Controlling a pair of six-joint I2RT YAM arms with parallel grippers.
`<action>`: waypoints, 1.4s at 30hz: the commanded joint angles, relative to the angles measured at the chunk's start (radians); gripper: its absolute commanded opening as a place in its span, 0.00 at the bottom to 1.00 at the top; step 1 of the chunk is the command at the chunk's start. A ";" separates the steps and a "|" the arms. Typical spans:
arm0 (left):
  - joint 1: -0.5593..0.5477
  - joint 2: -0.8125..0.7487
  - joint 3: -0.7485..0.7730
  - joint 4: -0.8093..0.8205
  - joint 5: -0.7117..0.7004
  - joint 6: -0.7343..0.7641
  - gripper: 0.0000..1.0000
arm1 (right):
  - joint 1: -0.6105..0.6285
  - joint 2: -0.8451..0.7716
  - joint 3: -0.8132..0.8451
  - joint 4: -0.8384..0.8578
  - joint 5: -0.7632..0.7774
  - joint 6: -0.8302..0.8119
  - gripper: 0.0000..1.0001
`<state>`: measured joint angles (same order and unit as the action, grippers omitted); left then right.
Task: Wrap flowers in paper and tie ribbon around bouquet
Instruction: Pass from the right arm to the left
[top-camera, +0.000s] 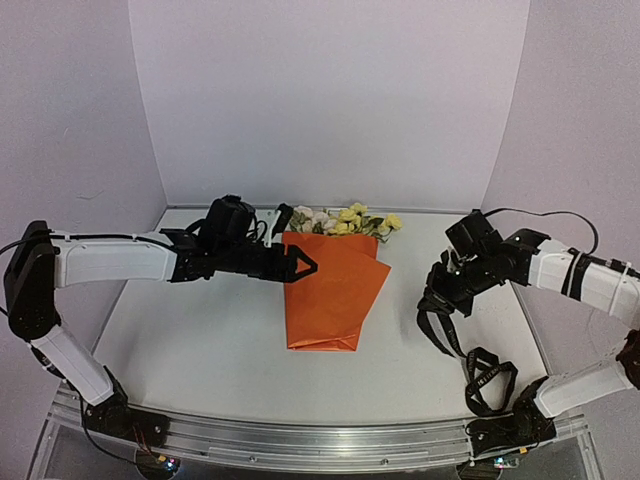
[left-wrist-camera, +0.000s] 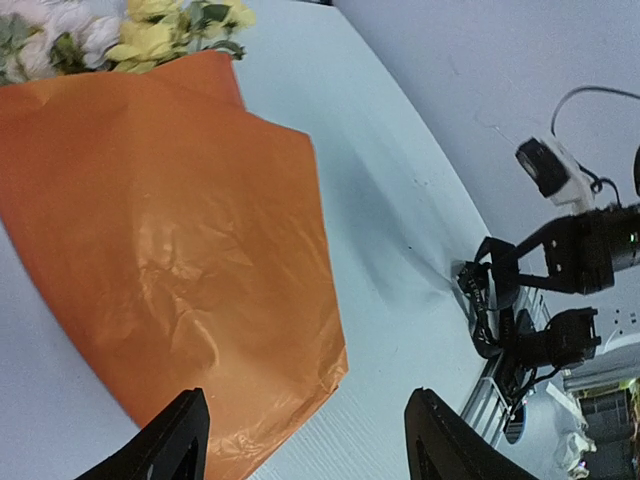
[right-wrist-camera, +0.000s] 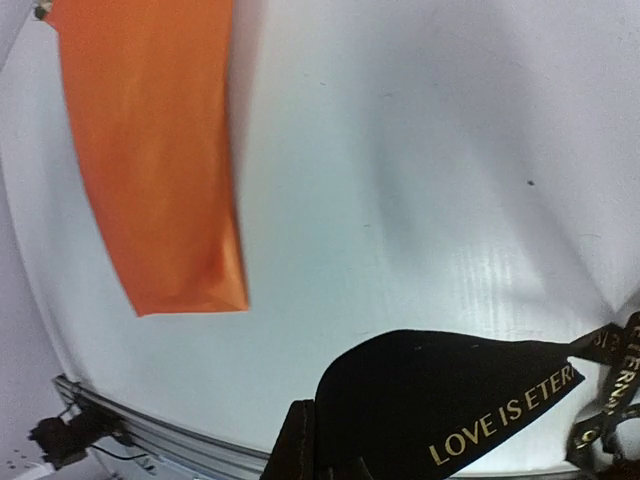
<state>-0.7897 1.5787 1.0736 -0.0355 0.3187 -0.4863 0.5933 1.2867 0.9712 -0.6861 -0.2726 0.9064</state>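
Note:
The bouquet lies mid-table: orange paper (top-camera: 330, 290) folded into a cone around the flowers (top-camera: 345, 221), whose yellow and cream blooms stick out at the far end. My left gripper (top-camera: 303, 264) hovers open over the cone's upper left edge; its fingers (left-wrist-camera: 172, 440) frame the paper's (left-wrist-camera: 170, 250) lower corner and hold nothing, with the flowers (left-wrist-camera: 140, 35) farther off. My right gripper (top-camera: 441, 293) is shut on the black ribbon (top-camera: 490, 383), which hangs in loops to the table. The ribbon (right-wrist-camera: 470, 400), with pale lettering, covers my right gripper's (right-wrist-camera: 340, 455) jaws; the paper (right-wrist-camera: 150, 150) lies beyond.
A metal rail (top-camera: 300, 438) runs along the near table edge by the arm bases. White backdrop walls close the back and both sides. My right arm (left-wrist-camera: 585, 250) shows in the left wrist view, right of the cone.

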 joint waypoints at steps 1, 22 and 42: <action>-0.075 -0.035 -0.032 0.229 -0.050 0.139 0.70 | 0.085 0.018 0.100 0.068 0.046 0.221 0.00; -0.272 0.048 -0.066 0.340 -0.160 0.363 0.69 | 0.312 0.250 0.287 0.366 0.236 0.582 0.00; -0.273 -0.038 -0.139 0.384 -0.496 0.215 0.00 | 0.314 0.171 0.199 0.348 0.173 0.394 0.57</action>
<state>-1.0595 1.6681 0.9841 0.2860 -0.0321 -0.2137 0.9202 1.5382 1.2180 -0.3209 -0.0895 1.4437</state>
